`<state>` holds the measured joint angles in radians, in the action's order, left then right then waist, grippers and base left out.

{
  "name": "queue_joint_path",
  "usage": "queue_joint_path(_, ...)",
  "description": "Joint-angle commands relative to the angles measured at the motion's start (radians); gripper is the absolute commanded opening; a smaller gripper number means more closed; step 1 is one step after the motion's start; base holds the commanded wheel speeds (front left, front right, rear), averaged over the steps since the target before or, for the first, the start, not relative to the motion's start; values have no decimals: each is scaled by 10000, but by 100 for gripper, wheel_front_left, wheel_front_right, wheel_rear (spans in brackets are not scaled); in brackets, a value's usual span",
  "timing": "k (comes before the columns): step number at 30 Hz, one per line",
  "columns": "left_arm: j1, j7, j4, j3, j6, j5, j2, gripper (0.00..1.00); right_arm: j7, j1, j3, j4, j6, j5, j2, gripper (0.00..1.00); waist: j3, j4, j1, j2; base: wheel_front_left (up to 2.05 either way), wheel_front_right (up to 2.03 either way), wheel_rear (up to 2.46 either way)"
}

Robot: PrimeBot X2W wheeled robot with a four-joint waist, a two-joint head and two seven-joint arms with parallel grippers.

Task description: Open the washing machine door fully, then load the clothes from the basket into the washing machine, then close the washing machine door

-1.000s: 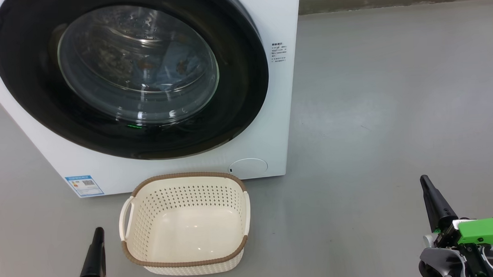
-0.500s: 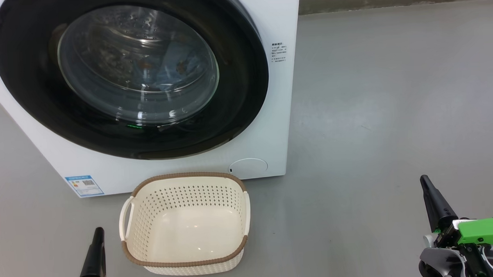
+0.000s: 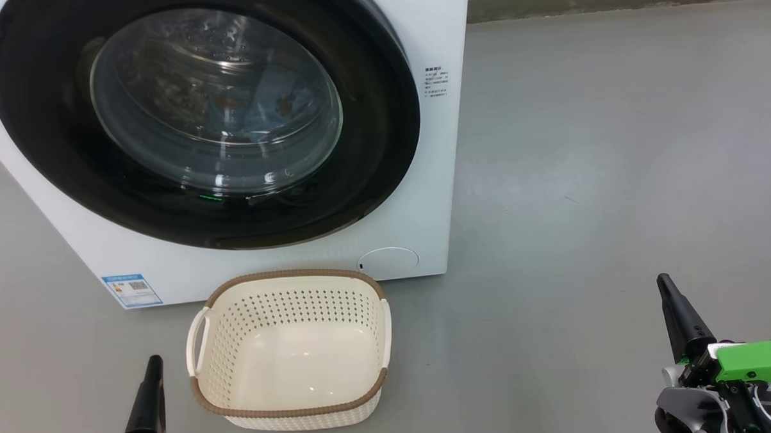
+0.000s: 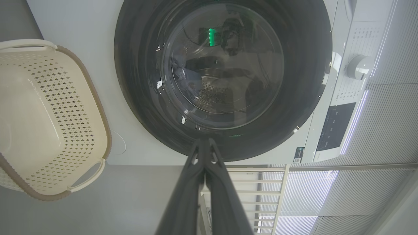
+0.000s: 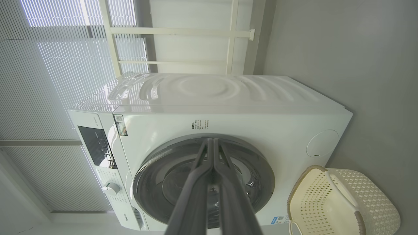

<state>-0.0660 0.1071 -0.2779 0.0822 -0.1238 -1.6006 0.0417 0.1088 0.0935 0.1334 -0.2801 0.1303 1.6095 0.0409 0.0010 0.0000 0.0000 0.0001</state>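
At the washing machine's front: the washing machine door (image 3: 206, 120), a wide glossy black ring around a bulging clear glass window, sits flat against the white panel. No gap shows at its edge, so it looks closed.
Behind the glass: the clothes (image 3: 279, 98), light blue fabric with orange-brown marks, lie inside the steel drum (image 4: 209, 94), partly blurred by reflections.
Washing machine: the washing machine (image 3: 284, 261) is a big white box standing on the grey floor (image 3: 583, 171). A small blue label sticker (image 3: 131, 290) sits at its lower left corner and a round cover (image 3: 388, 260) at its lower right.
Basket: the basket (image 3: 291, 275), cream perforated plastic with a brown woven-look rim, stands on the floor just in front of the machine, below the door. Its bottom is bare, with no garment in it.
Left gripper: the left gripper (image 4: 204, 143) hangs low beside the basket's left side, apart from it, pointing toward the door. Its jaws are pressed together and hold nothing.
Right gripper: the right gripper (image 5: 211, 142) sits well off to the right, over open floor, far from the basket. Its jaws are pressed together and hold nothing.
Progress: judging from this layout, all three steps look done, with the clothes in the drum, the basket emptied and the door shut. Nothing seems left to do. Whether the latch has fully caught cannot be told from the pictures.
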Motion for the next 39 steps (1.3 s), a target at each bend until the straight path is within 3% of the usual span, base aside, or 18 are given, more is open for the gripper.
queue_joint_path(1,-478,68,281,328,-69,-71,85,0,55,202,-179,305,4,-22,93,0,0,0,0,-1,0,0,0)
queue_joint_path(39,-478,67,282,327,-69,-71,85,0,55,202,-178,305,4,-23,93,0,0,0,0,-1,0,0,0)
